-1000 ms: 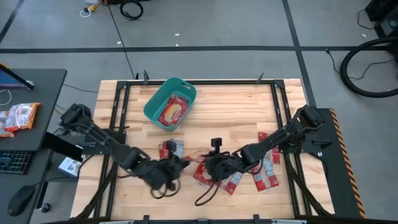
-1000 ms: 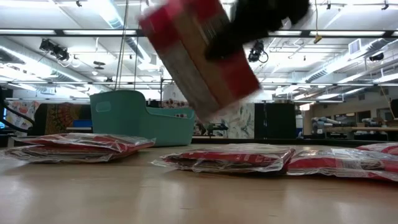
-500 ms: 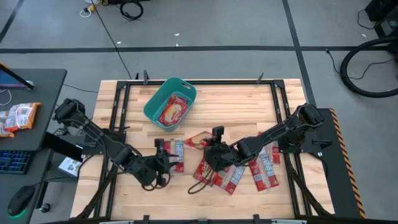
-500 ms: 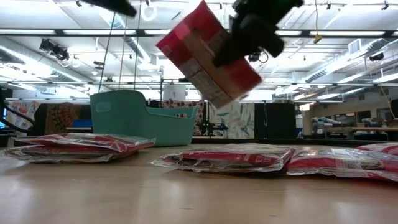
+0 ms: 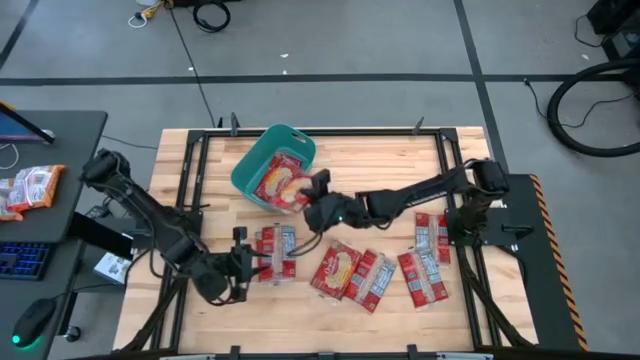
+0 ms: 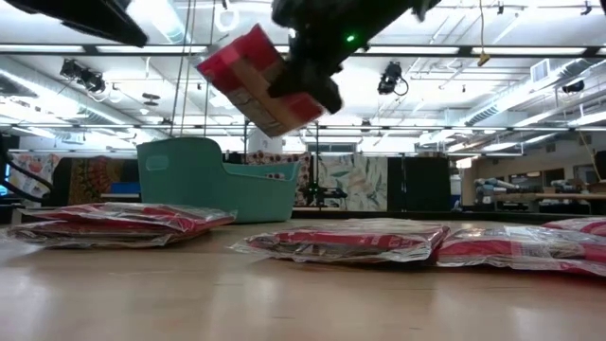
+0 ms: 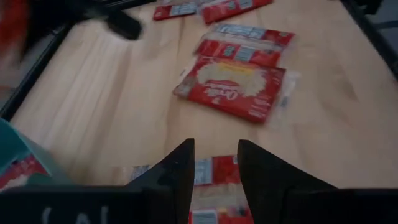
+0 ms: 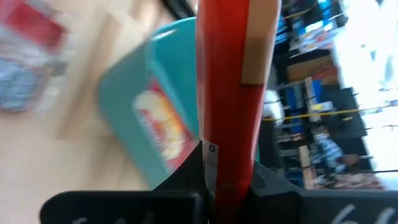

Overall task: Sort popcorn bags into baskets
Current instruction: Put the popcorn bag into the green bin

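Where pinched: popcorn bag [image 5: 291,190] between right hand [image 5: 318,203] fingers

Bright, even light falls from the ceiling strips seen in my low view, where they glare white. From above, my arms cast only soft, faint shadows on the pale table [image 5: 400,160]. The popcorn bag [image 6: 256,80] I carry in my right gripper [image 5: 318,203] is smeared by motion in the low view, and my right wrist view is blurred throughout, the basket [image 8: 149,112] streaked and the room behind washed out. My left wrist view is soft, with its upper left corner smeared red and my left gripper's own fingers [image 7: 180,171] dark.
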You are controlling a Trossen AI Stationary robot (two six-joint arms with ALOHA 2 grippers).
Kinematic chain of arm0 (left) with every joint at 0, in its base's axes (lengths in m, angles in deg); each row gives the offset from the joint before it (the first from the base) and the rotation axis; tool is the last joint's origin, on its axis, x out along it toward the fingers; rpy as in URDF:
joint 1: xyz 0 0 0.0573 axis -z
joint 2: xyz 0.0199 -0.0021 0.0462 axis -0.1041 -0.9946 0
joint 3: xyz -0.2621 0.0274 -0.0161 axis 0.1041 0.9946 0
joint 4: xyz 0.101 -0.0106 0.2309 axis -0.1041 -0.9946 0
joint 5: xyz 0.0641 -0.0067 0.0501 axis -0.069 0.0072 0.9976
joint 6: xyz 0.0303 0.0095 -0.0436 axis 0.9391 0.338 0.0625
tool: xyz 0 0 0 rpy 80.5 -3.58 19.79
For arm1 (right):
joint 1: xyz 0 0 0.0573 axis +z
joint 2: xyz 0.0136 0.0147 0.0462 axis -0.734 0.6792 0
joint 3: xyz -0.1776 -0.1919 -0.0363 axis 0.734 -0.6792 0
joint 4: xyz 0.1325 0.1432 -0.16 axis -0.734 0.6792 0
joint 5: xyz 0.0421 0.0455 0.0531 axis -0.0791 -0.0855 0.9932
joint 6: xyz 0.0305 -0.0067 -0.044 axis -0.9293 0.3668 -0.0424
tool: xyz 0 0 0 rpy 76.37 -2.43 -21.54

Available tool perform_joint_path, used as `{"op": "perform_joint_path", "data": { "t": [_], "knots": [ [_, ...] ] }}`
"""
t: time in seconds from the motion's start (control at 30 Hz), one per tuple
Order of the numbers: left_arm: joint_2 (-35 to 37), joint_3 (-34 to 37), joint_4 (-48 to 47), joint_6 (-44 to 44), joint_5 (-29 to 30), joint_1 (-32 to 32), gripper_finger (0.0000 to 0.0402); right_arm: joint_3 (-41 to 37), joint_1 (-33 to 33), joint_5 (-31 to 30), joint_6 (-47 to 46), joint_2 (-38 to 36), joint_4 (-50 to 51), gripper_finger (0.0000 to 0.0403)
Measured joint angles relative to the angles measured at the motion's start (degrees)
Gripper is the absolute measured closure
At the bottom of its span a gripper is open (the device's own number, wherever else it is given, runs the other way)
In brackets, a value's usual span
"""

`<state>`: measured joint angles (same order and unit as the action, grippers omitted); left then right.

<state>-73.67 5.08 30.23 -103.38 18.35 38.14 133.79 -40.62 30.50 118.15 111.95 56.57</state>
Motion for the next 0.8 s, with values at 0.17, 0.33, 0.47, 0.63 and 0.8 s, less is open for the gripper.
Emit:
{"op": "perform_joint_path", "data": {
  "t": [0.17, 0.33, 0.47, 0.63, 0.8],
  "knots": [
    [0.7, 0.4, 0.3, -1.4, 0.0, 1.7, 0.0274, 3.3, -3.2, 2.8, 6.6, 3.9, -3.1, 0.037],
    [0.6, 0.4, 0.3, -1.9, -0.4, 2.1, 0.0274, 13.8, -6.0, 2.6, 7.6, 11.3, 3.0, 0.037],
    [0.6, 0.4, 0.4, -2.0, -0.4, 2.1, 0.0274, 21.0, -8.1, 1.7, 10.3, 17.3, 5.9, 0.0368],
    [0.6, 0.4, 0.5, -1.8, -0.7, 2.0, 0.0274, 26.7, -11.0, 1.9, 13.4, 24.1, 6.1, 0.0351],
    [0.6, 0.4, 0.4, -1.8, -0.9, 2.0, 0.0274, 28.5, -11.6, -3.2, 13.4, 27.1, 8.1, 0.0317]
  ]
}}
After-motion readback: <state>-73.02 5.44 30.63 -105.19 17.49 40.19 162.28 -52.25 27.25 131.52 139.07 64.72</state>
